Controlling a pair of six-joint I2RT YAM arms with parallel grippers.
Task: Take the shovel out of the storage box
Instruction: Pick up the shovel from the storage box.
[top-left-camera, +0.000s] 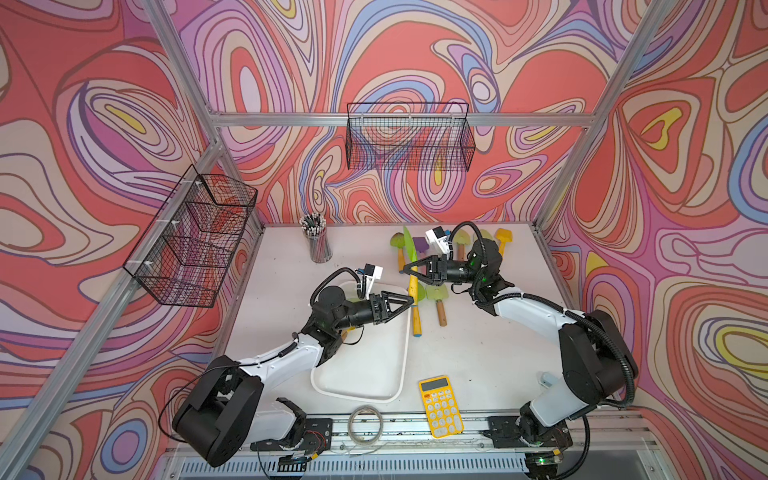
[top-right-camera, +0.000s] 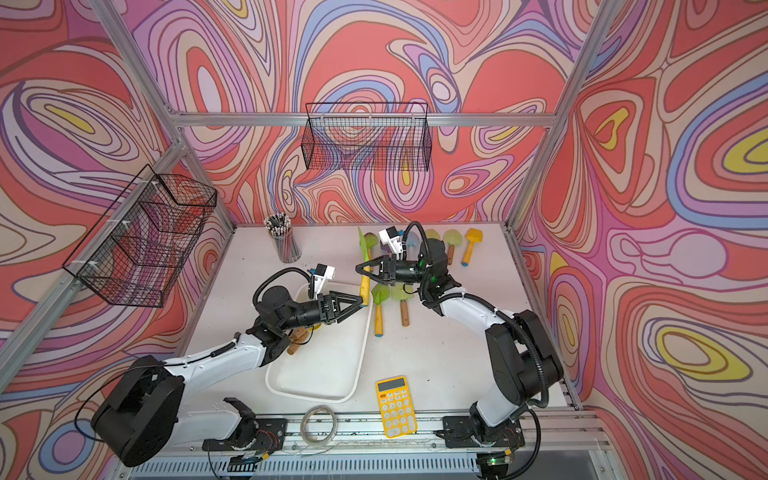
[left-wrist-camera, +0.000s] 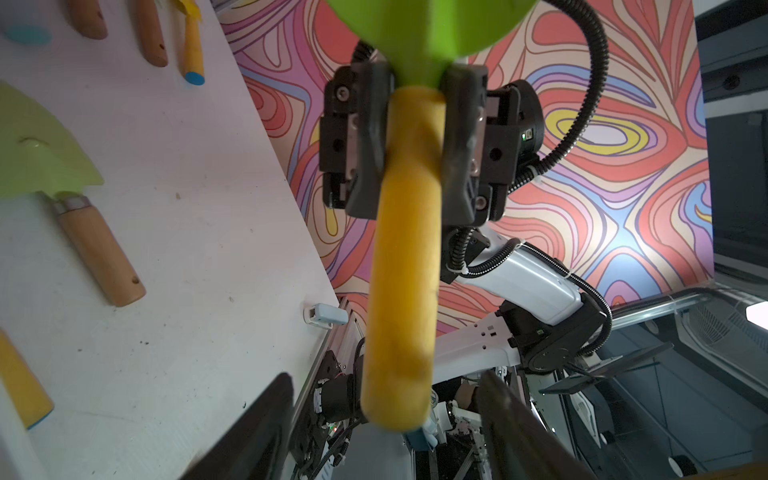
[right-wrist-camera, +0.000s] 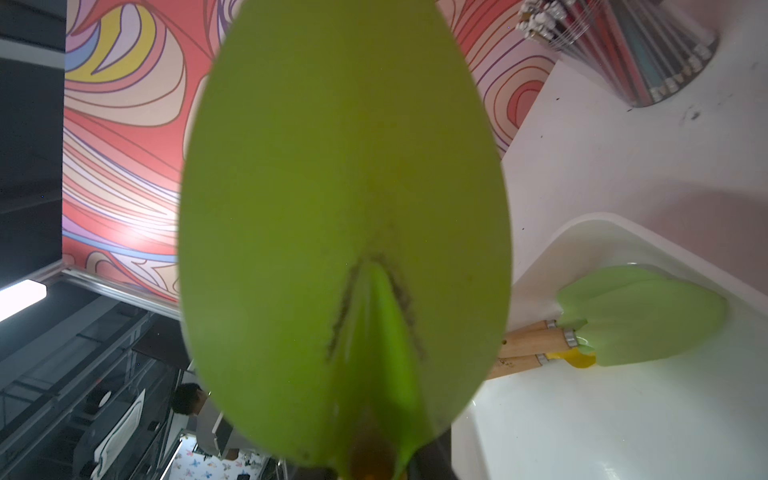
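The storage box (top-left-camera: 365, 365) holds spare shovels (right-wrist-camera: 640, 316) with wooden handles, under the left arm (top-left-camera: 282, 361). The shovel (left-wrist-camera: 407, 257) is held above the bench (top-left-camera: 478, 353). The right hand (top-left-camera: 409, 270) clamps its yellow handle's top, green blade pointing beyond toward the back wall (top-left-camera: 291, 187). The left hand (top-left-camera: 411, 303) gapes, fingers (left-wrist-camera: 257, 428) either side of the handle's end.
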